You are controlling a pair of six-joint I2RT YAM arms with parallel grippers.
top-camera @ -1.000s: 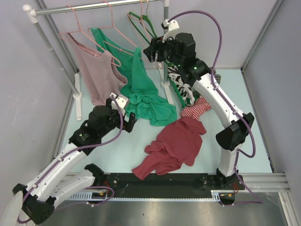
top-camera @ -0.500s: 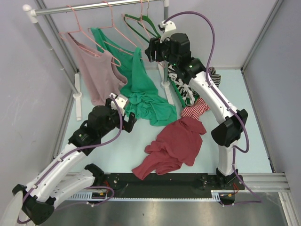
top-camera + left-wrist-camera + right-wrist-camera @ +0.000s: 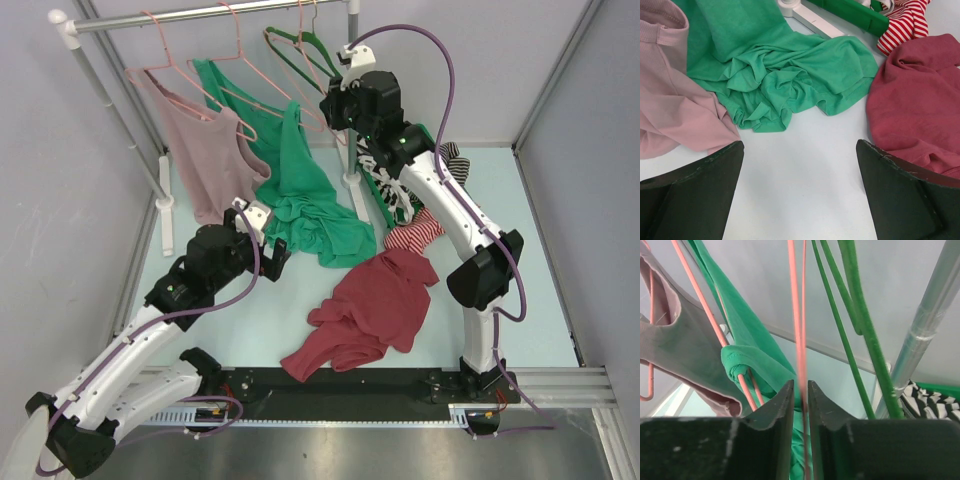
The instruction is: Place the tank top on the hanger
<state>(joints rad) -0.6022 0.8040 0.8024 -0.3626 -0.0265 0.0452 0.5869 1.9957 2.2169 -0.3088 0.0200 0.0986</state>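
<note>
The maroon tank top (image 3: pixel 370 310) lies crumpled on the table in front of the right arm's base. It also shows at the right of the left wrist view (image 3: pixel 920 105). A bare thin pink hanger (image 3: pixel 303 50) hangs from the rail. My right gripper (image 3: pixel 337 104) is raised to it, and in the right wrist view the jaws (image 3: pixel 800 385) are shut on the pink hanger's wire (image 3: pixel 801 340). My left gripper (image 3: pixel 275 255) is open and empty, well above bare table (image 3: pixel 800 150), left of the tank top.
The rail (image 3: pixel 200 14) carries a dusty-pink top (image 3: pixel 205 160) and a bright green top (image 3: pixel 300 190) on pink hangers, and a dark green hanger (image 3: pixel 295 52). Red-striped cloth (image 3: pixel 415 232) and black-and-white cloth (image 3: pixel 385 175) lie by the rack's post.
My right arm has shifted a little left and closer to the rail, and the dark green hanger has swung left. The left arm and the tank top have not moved.
</note>
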